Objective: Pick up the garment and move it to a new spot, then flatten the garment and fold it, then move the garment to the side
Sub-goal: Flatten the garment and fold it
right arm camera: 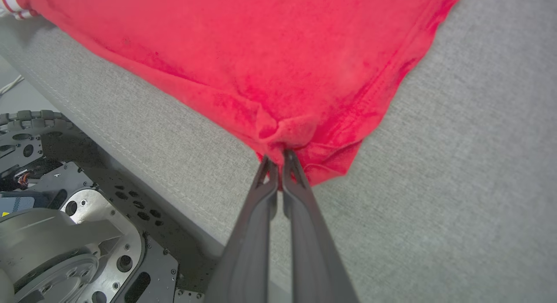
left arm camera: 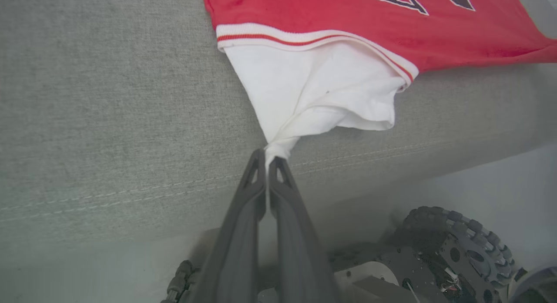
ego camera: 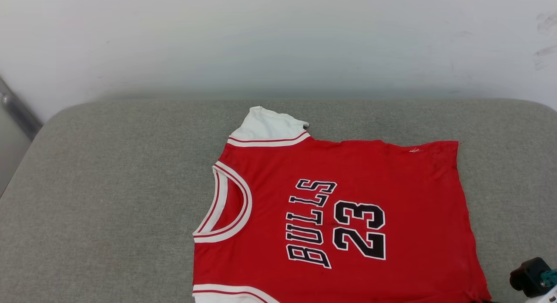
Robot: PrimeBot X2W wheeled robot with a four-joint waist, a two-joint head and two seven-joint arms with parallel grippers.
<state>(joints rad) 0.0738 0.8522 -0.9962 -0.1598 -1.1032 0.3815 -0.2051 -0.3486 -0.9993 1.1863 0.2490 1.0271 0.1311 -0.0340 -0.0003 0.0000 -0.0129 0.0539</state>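
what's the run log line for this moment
jersey: front up, spread on cushion | left end effector: shut on white sleeve | right end effector: shut on red hem corner | fold: not started

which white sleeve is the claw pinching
The near sleeve, at the cushion's front edge: the left claw is shut on its bunched tip. The far sleeve lies flat and untouched toward the wall.

One garment (ego camera: 348, 207), one left end effector (left arm camera: 267, 157), one right end effector (right arm camera: 278, 157), one grey cushion (ego camera: 109, 185)
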